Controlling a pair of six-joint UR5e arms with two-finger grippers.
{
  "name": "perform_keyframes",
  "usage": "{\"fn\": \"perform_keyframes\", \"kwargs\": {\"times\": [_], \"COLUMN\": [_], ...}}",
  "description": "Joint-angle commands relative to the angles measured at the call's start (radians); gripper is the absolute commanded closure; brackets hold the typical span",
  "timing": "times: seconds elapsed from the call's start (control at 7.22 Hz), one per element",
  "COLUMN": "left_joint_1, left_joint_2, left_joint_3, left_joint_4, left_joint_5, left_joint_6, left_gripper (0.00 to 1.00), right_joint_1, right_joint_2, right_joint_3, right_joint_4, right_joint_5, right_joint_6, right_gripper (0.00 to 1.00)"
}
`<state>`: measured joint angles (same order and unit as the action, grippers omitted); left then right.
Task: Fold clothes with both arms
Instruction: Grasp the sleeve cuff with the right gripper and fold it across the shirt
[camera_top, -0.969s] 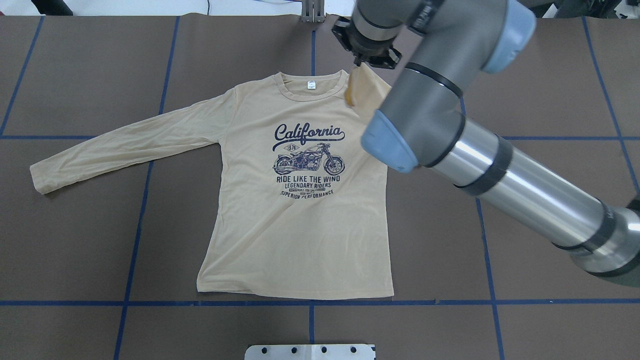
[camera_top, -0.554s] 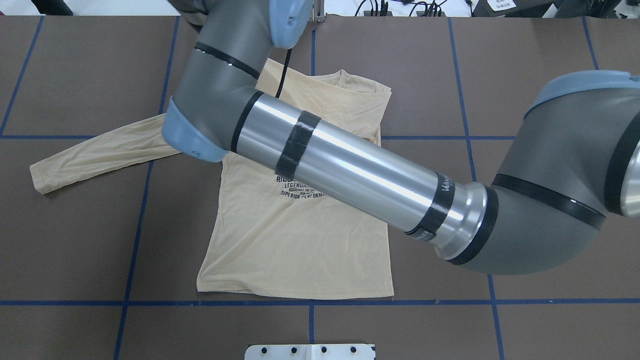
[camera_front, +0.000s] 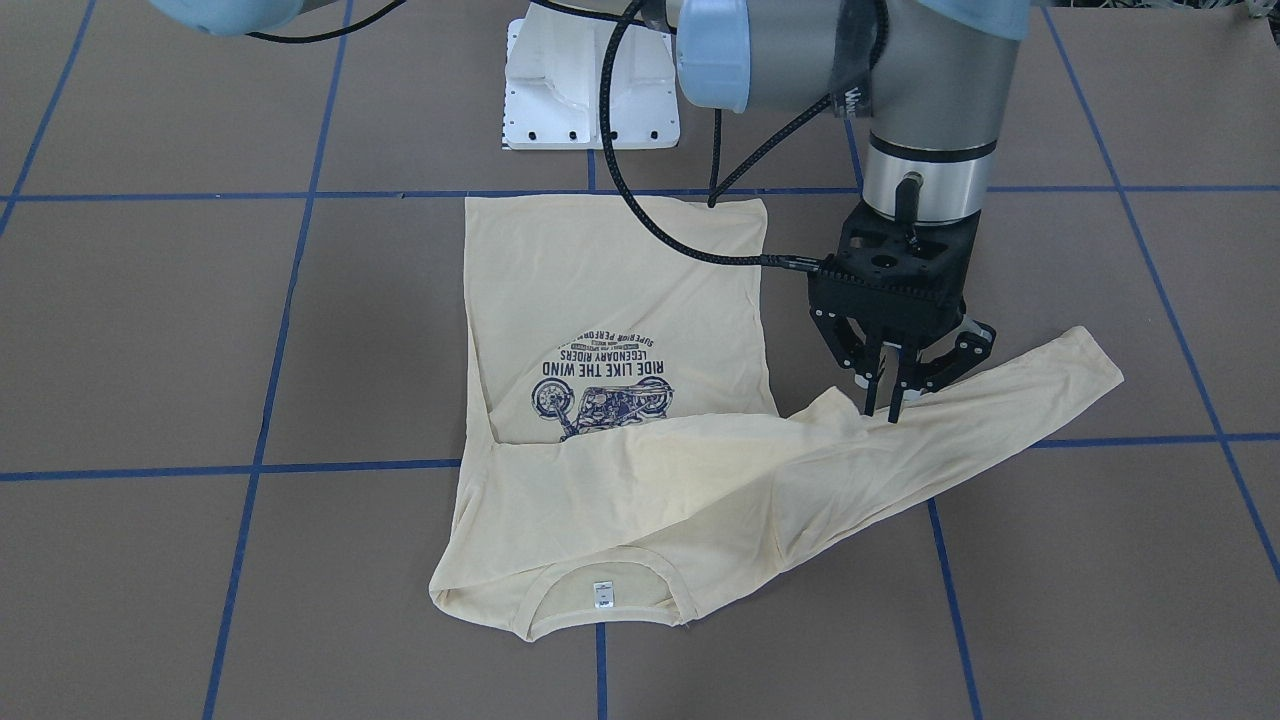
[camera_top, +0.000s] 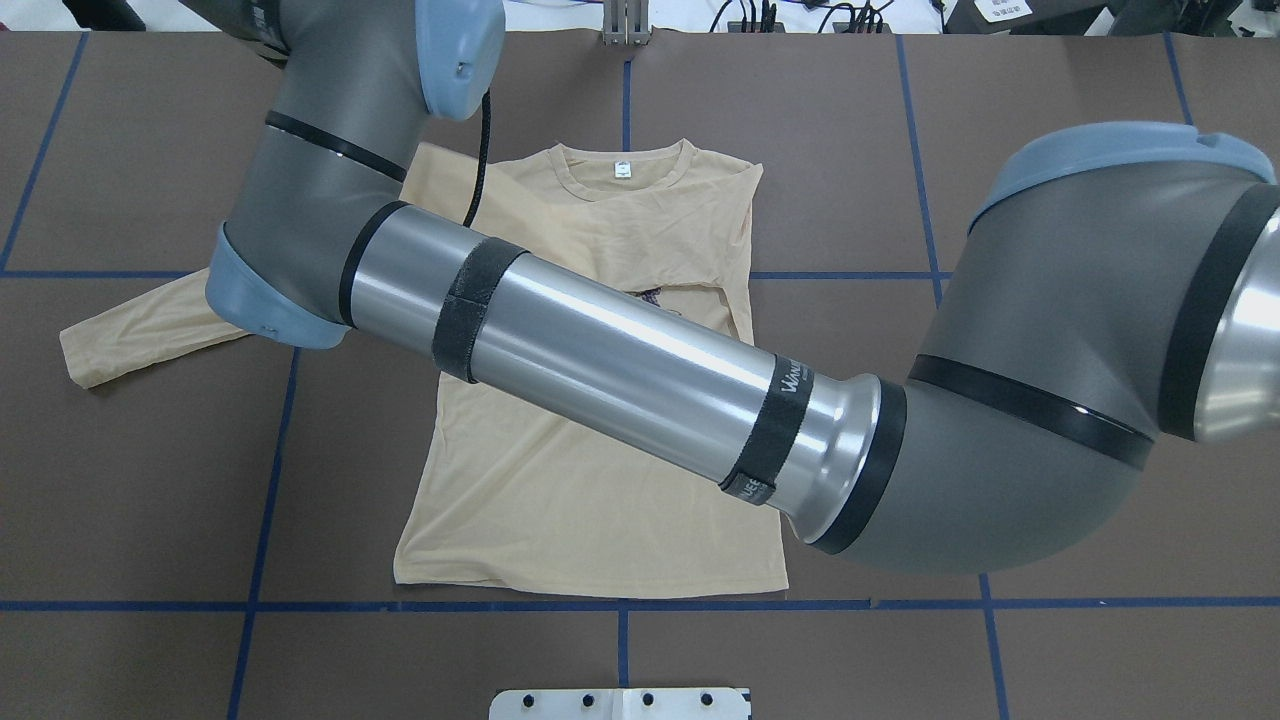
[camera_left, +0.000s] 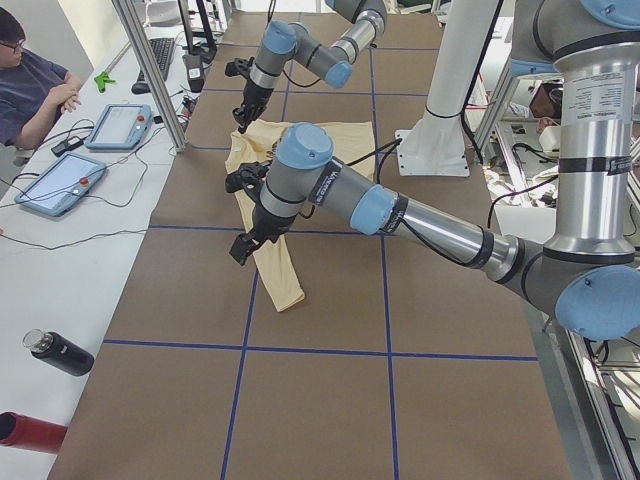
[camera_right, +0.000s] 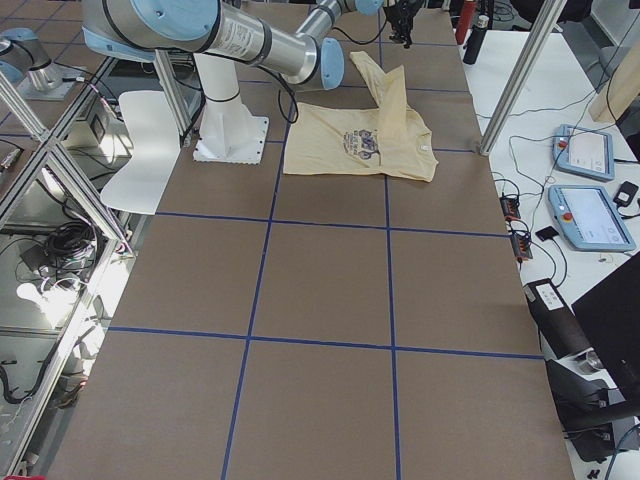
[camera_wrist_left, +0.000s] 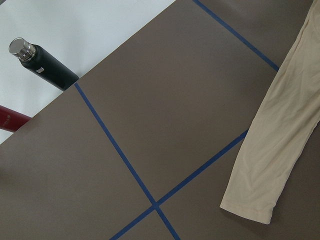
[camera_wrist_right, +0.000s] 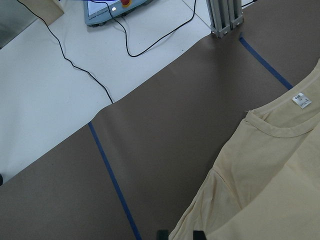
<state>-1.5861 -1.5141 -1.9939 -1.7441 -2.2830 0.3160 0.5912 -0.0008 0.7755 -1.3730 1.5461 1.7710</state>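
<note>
Nearest the robot, the white metal base plate (camera_front: 590, 100) sits on the brown tabletop with blue tape lines (camera_front: 150, 300). The pale cream-yellow long-sleeved thin-cloth shirt (camera_front: 610, 280) lies flat just past it, print up, its hem straight along a tape line. One sleeve is folded across the chest and covers the top of the navy motorcycle print (camera_front: 600, 385).

The outstretched sleeve (camera_front: 1000, 400) runs towards the robot's left and its cuff is well short of the tabletop's end. The right end effector (camera_front: 881, 405) hangs high near this sleeve. Its fingers are drawn narrow and clear of the cloth, which peaks slightly beside them.

Farther on, the collar with its small white neck label (camera_front: 601, 593) lies open. Bare tabletop surrounds the shirt on every side.

The left end effector (camera_wrist_right: 178, 235) hangs high near the outstretched sleeve, tips apart, holding nothing. Past the far edge, a grey metal post (camera_wrist_right: 225, 17) stands by a white surface.
</note>
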Motion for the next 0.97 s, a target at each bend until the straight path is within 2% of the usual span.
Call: {"fn": "perform_keyframes", "kwargs": {"times": [0.0,0.14,0.28,0.42,0.69,0.83], "left_joint_1": [0.002,0.002,0.002,0.002,0.003,0.026], "left_joint_2": [-0.001,-0.001,-0.003,-0.014,-0.009,-0.003], "left_joint_3": [0.003,0.018,0.027,0.023,0.015,0.021], "left_joint_4": [0.000,-0.003,-0.011,-0.047,-0.121,-0.153], "left_joint_5": [0.000,-0.004,-0.010,-0.013,-0.035,-0.036], "left_joint_6": [0.000,-0.002,-0.018,-0.024,-0.077,-0.077], "left_gripper": [0.00,0.00,0.00,0.00,0.00,0.00], "right_joint_1": [0.007,0.016,0.038,0.079,0.119,0.139], "right_joint_2": [0.016,0.018,0.015,-0.008,-0.190,-0.288], "right_joint_3": [-0.002,0.005,0.048,0.112,0.390,0.507], "right_joint_4": [-0.003,-0.036,-0.126,-0.234,-0.396,-0.437], "right_joint_5": [0.000,0.009,0.038,0.133,0.204,0.224], "right_joint_6": [-0.010,-0.010,-0.031,-0.076,-0.198,-0.256], "right_gripper": [0.00,0.00,0.00,0.00,0.00,0.00]}}
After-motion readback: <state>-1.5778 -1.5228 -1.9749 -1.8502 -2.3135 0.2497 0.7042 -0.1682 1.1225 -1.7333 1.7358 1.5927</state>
